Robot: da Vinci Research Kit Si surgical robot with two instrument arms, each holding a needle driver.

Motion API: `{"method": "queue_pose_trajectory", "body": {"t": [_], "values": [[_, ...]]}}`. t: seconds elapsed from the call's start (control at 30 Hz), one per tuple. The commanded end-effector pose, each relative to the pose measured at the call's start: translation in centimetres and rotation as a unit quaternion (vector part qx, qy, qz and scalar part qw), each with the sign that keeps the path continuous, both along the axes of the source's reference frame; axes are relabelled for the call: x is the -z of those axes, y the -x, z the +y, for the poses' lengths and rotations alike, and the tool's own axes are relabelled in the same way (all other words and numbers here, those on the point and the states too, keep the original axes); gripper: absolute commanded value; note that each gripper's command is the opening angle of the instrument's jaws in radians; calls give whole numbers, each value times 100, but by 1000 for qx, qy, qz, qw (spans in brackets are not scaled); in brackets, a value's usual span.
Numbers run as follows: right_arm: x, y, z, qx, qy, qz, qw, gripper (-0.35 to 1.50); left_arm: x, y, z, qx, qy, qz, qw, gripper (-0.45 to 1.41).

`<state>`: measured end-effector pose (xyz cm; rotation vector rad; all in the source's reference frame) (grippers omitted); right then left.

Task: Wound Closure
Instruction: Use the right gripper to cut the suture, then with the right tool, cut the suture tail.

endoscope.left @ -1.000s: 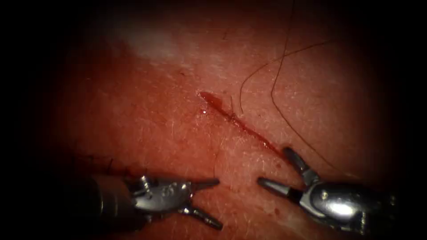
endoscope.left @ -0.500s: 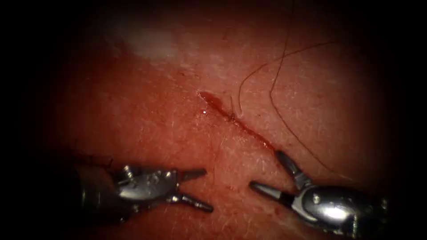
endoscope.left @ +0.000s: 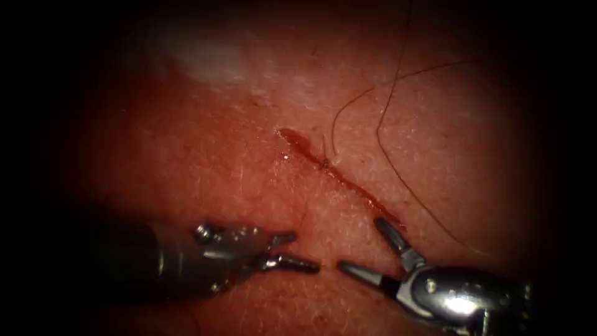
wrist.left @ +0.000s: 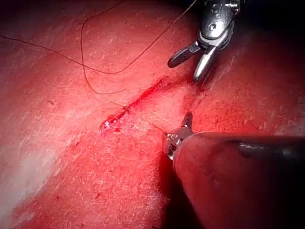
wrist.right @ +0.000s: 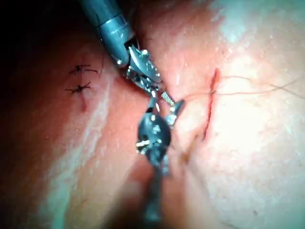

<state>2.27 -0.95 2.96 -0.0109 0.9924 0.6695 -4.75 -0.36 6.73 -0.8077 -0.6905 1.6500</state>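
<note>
Both claws, left claw (endoscope.left: 297,251) and right claw (endoscope.left: 367,249), are sitting apart and holding nothing near the cut (endoscope.left: 336,171), thread (endoscope.left: 385,134) lying loose far right, risking snagging it.

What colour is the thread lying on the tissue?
The thread is brown, seen best in the left wrist view against the red tissue.

Endoscope above-front, wrist views close; shared cut (endoscope.left: 339,176)
</note>
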Motion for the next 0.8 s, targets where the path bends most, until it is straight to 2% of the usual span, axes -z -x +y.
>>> {"method": "queue_pose_trajectory", "body": {"t": [0.03,0.07,0.1,0.17,0.2,0.27,0.33,0.43,0.6,0.8], "values": [[-5,-6,-9,2,-2,0,1000,135,-7,6,-7,0,-8,0,1000,37],[-5,-7,-9,2,-2,0,1000,135,-7,6,-8,1,-15,0,1000,29],[-5,-8,-10,2,-2,0,1000,135,-9,7,-9,8,-27,0,1000,9],[-5,-9,-10,2,-2,0,1000,133,-10,5,-9,15,-43,0,999,-18],[-5,-9,-10,2,-2,0,1000,133,-10,5,-9,15,-43,0,999,-18],[-5,-11,-12,5,-4,0,1000,133,-11,1,-6,14,-50,-3,999,-43],[-6,-15,-14,10,-6,2,1000,128,-9,-4,-2,12,-52,-5,999,-45],[-7,-17,-15,39,-13,17,999,103,0,-15,13,29,-52,6,998,-45],[-11,-15,-9,45,-10,17,999,101,13,-24,25,41,-56,14,997,-45],[-11,-15,-8,44,-10,16,999,101,23,-21,24,45,-61,16,997,-45]]}}
